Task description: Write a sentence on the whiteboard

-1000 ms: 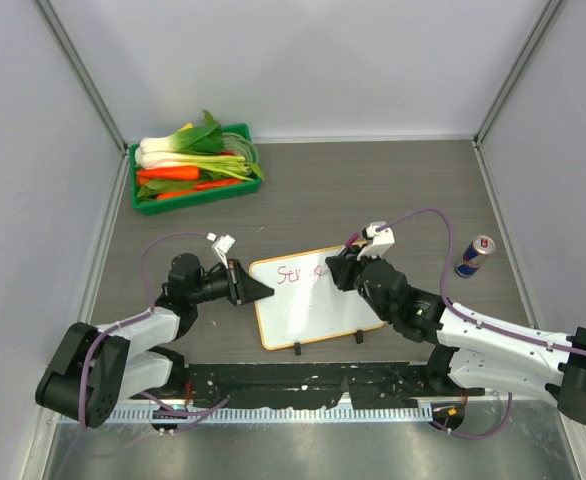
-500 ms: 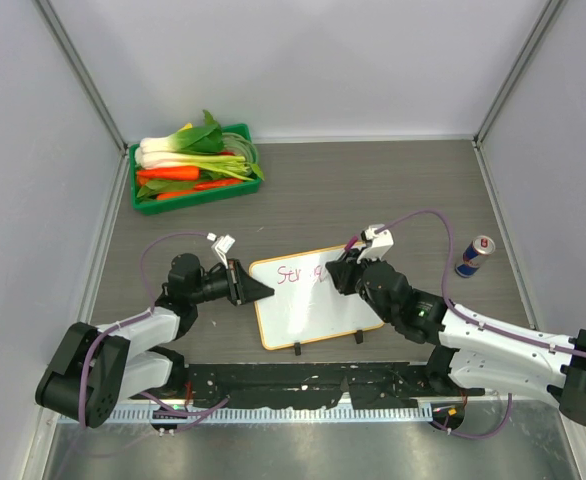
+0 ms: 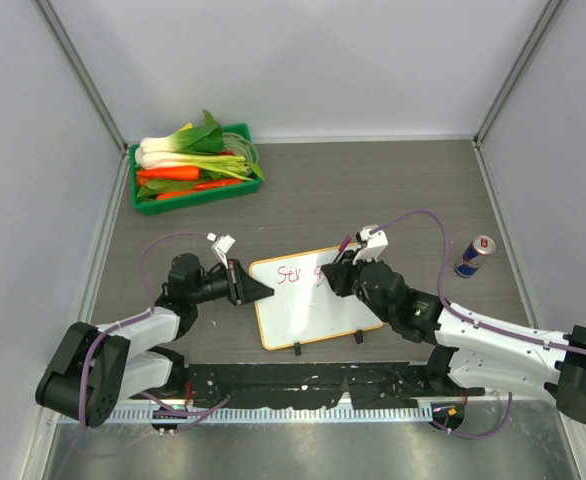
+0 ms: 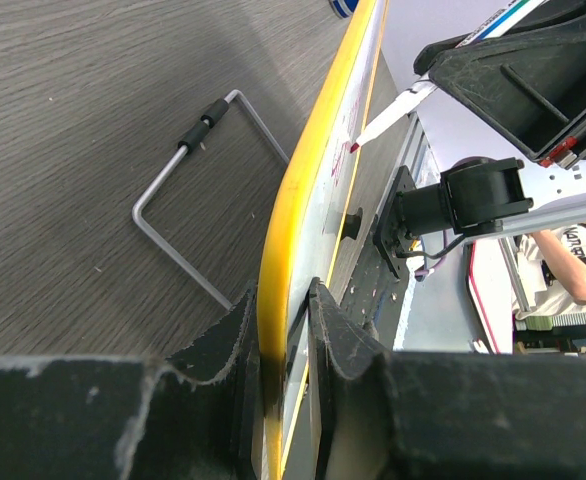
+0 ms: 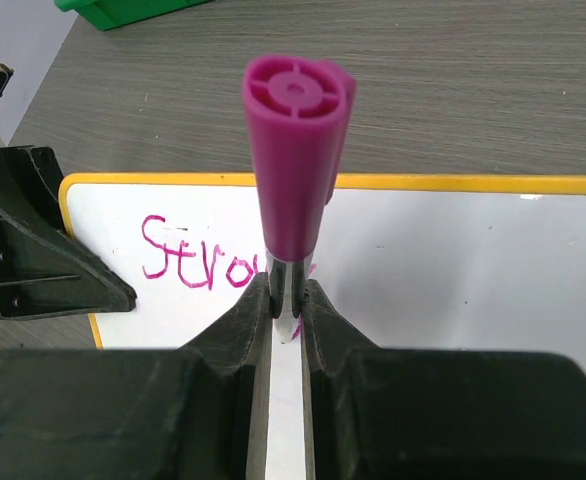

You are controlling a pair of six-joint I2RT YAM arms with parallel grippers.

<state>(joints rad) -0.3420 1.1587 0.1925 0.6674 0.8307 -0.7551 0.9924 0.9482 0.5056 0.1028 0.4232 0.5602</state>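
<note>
The whiteboard (image 3: 308, 300), white with an orange-yellow frame, stands propped at a slant on the table between the arms. My left gripper (image 3: 251, 285) is shut on its left edge; in the left wrist view the yellow frame (image 4: 303, 200) runs between the jaws. The sentence (image 5: 208, 257) reads "Stro" in pink-magenta, with more hidden behind the marker. My right gripper (image 3: 335, 275) is shut on a magenta marker (image 5: 291, 150), its tip on the board just right of the letters. The marker tip also shows in the left wrist view (image 4: 388, 115).
A green tray (image 3: 193, 190) of vegetables stands at the back left. A drink can (image 3: 474, 256) stands at the right. The board's wire stand (image 4: 188, 200) lies on the table behind it. Grey walls close in the table on three sides.
My right gripper has shifted slightly with the marker along the top line of writing. The left gripper and the board have not moved.
</note>
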